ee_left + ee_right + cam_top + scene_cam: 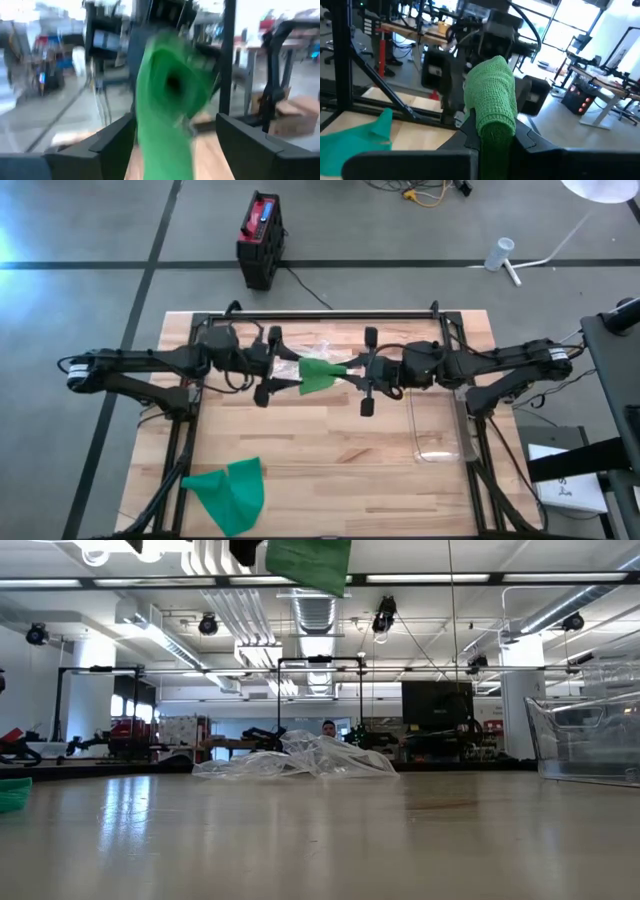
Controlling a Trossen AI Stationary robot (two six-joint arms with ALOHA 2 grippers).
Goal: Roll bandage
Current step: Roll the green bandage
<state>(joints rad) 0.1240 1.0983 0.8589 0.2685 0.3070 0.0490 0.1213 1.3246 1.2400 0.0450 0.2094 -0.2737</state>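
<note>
A green knitted bandage (318, 374) hangs high over the middle of the table, between my two grippers; the low view shows it at the picture's top (310, 562). My right gripper (352, 372) is shut on its narrow end. My left gripper (290, 373) is open, with a finger on either side of the bandage's wider, bunched end (167, 100). A second green cloth (230, 492) lies flat near the table's near left corner. My left gripper's fingers (112, 145) stand beside the bandage's wide end; in the blurred wrist view I cannot tell whether one touches it. My right gripper pinches the bandage's narrow end (495, 131) between its two fingers, coming level from the table's right side. The bandage is lifted clear of the table and bulges out beyond the fingertips toward the left arm.
A crumpled clear plastic bag (322, 348) lies on the table below the grippers, toward the far side. A clear plastic container (440, 430) stands at the right. A black frame bar (320, 315) runs along the far edge. Bare wood lies in the near middle.
</note>
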